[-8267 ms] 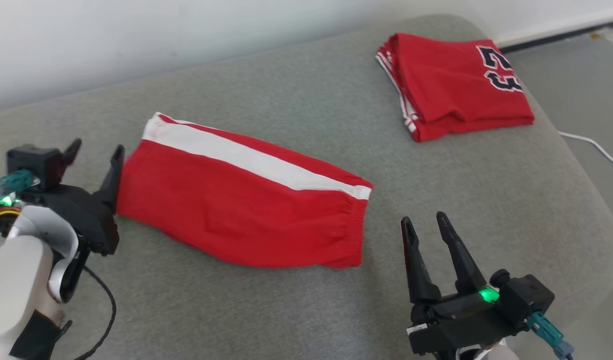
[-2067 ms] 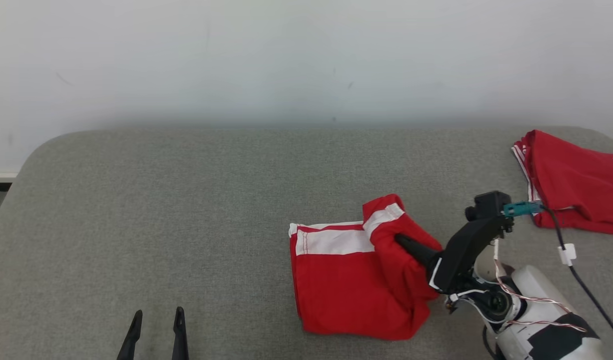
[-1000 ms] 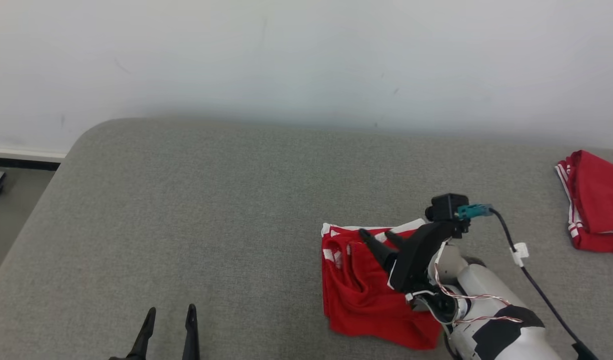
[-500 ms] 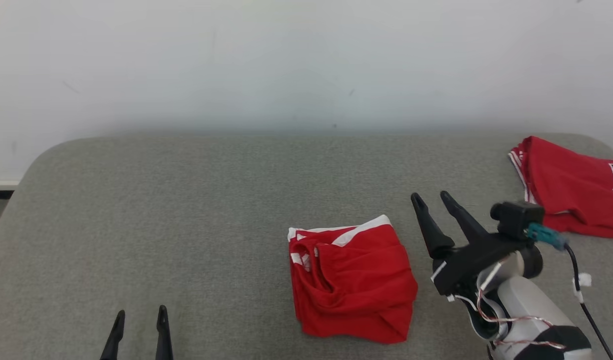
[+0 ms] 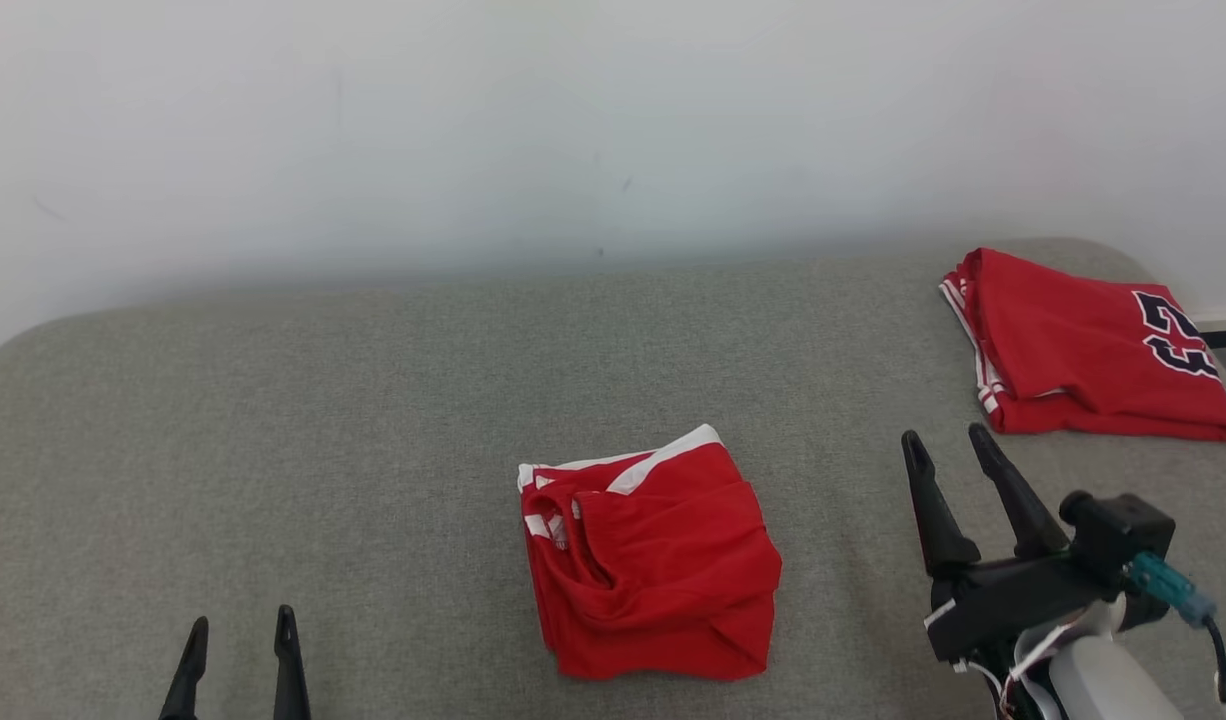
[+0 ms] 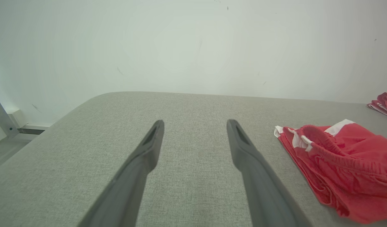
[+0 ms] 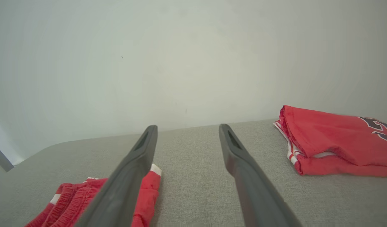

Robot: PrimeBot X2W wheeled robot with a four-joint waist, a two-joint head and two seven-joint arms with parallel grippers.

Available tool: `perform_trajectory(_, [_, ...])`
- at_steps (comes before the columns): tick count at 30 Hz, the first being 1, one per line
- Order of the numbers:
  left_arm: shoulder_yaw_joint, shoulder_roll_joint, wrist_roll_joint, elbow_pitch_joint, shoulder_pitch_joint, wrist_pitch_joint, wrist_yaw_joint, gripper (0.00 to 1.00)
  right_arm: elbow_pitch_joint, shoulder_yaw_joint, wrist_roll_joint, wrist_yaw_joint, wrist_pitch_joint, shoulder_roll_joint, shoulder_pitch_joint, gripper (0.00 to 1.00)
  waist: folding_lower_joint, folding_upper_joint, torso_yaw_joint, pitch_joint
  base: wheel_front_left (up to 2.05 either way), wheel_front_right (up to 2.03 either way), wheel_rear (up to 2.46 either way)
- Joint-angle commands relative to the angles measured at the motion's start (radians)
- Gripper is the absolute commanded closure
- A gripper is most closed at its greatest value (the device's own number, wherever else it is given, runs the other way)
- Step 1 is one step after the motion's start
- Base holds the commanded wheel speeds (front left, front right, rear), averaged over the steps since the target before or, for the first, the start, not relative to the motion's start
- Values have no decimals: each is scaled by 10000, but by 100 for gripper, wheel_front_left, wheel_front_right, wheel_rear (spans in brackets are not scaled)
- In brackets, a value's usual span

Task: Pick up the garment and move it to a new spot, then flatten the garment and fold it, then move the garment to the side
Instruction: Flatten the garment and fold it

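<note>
The garment (image 5: 653, 555), red shorts with a white stripe, lies folded into a compact bundle in the middle of the grey cushion (image 5: 373, 420). It also shows at the right of the left wrist view (image 6: 342, 164) and at the lower left of the right wrist view (image 7: 95, 198). My right gripper (image 5: 945, 438) hovers open to the garment's right, apart from it, with nothing between its fingers. My left gripper (image 5: 238, 625) stands open at the lower left, well clear of the garment, its jaws empty.
A second folded red garment with a dark number (image 5: 1083, 345) lies at the cushion's far right corner, also in the right wrist view (image 7: 335, 140). A white wall (image 5: 573, 120) runs behind the cushion. Bare grey cushion spreads to the left.
My right gripper has let go of the garment and drawn back to the right, leaving it folded on the cushion. The head camera has shifted. The left gripper stays open at the bottom.
</note>
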Motion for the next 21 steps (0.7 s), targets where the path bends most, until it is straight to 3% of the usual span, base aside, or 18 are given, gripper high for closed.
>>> perform_trajectory(1, [62,-12,65,-49,-44,-28,7,0,-175,-168,-245,-26,-78,133,274,0,1,0,-48,-9,0,0,0])
perform_trajectory(11, [131,-14,204,-139,249,-28,-9,0,-1899,-1561,-1752,-26,-83,1354,1913,0,1,0,-56,-129,0,0,0])
perform_trajectory(21, [129,-14,265,-172,477,-28,-80,0,-2279,-1903,-2279,-26,-84,1935,2820,0,1,0,103,-233,0,0,0])
